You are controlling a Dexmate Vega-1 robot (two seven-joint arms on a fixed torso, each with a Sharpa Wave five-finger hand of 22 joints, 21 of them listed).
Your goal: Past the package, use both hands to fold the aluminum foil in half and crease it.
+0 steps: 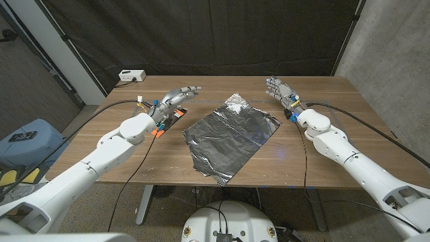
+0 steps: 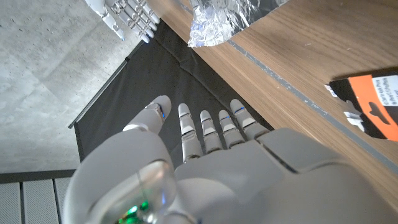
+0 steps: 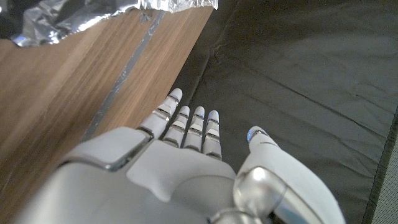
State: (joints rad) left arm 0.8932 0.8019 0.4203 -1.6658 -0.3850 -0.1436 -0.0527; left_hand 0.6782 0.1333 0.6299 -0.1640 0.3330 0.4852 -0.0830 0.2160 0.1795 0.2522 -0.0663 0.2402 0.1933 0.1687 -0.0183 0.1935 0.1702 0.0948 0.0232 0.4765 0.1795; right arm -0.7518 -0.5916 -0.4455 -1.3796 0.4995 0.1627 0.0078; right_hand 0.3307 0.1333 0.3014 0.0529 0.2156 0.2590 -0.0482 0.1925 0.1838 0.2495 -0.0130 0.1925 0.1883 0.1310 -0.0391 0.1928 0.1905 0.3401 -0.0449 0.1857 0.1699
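the aluminum foil (image 1: pixel 232 138) lies spread on the wooden table (image 1: pixel 336 101) between the two hands, a dark, wrinkled sheet turned at an angle, with a crumpled bright corner (image 1: pixel 236 102) at its far end. the left hand (image 1: pixel 176 96) hovers near the foil's left side, fingers straight and slightly apart, holding nothing; the left wrist view shows those fingers (image 2: pixel 205 127) reaching out toward the table's far edge. just under and beside this hand sits the orange and black package (image 1: pixel 169 119), close to the foil's left edge but apart from it. the right hand (image 1: pixel 282 91) hovers off the foil's far right corner, fingers extended and spread, holding nothing. beyond the left hand, a white box (image 1: pixel 132 76) sits at the table's far left corner
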